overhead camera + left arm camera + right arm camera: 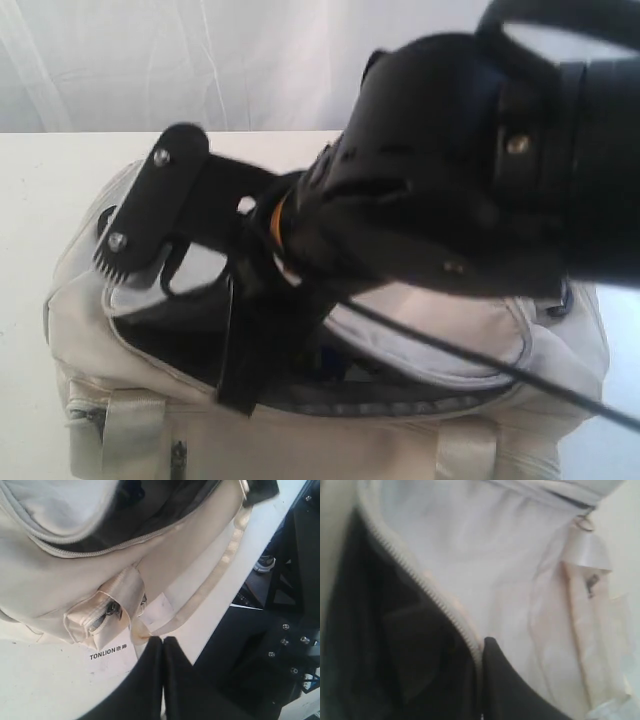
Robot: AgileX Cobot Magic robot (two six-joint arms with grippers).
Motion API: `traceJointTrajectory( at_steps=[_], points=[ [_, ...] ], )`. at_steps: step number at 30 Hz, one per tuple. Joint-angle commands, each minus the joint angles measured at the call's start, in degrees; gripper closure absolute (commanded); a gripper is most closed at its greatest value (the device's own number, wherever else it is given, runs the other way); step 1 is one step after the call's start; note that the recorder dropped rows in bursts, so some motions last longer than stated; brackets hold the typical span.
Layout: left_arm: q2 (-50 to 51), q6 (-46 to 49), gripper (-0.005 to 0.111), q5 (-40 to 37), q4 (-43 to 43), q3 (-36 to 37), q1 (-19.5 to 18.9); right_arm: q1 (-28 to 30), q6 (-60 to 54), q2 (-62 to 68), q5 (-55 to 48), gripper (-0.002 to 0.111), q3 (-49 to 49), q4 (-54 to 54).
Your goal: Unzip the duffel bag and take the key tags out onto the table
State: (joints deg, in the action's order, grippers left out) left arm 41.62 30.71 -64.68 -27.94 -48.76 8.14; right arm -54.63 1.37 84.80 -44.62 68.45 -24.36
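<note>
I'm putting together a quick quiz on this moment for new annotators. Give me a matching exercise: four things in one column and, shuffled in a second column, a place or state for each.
Things:
1. duffel bag
2. table
3. left gripper
4. right gripper

Places or states:
A. shut, outside the bag, close to a strap
B. unzipped, dark inside showing
C. at the zip, on the edge of the bag's opening
D. white, with the bag resting on it

Pairs: 1-B; 2-D; 3-A; 4-C
</note>
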Motion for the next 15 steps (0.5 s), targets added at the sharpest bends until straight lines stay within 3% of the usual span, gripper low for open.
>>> traceJointTrajectory(
  at_steps=[1, 8, 15],
  points=[
    [-0.47, 0.15, 0.107, -0.44, -2.71, 0.29, -0.05, 6.34, 0.05, 0.52, 1.47, 0.108, 4.86, -4.2],
    [-0.47, 1.88, 0.107, 1.11, -6.09, 0.29, -0.05, 17.95, -7.08, 6.99, 5.25, 0.108, 13.68, -4.0],
    [0.38, 2.37, 0.107, 3.98, -6.58, 1.18, -0.05, 25.88, -10.51, 17.43, 7.14, 0.108, 23.62, -3.06]
  ],
)
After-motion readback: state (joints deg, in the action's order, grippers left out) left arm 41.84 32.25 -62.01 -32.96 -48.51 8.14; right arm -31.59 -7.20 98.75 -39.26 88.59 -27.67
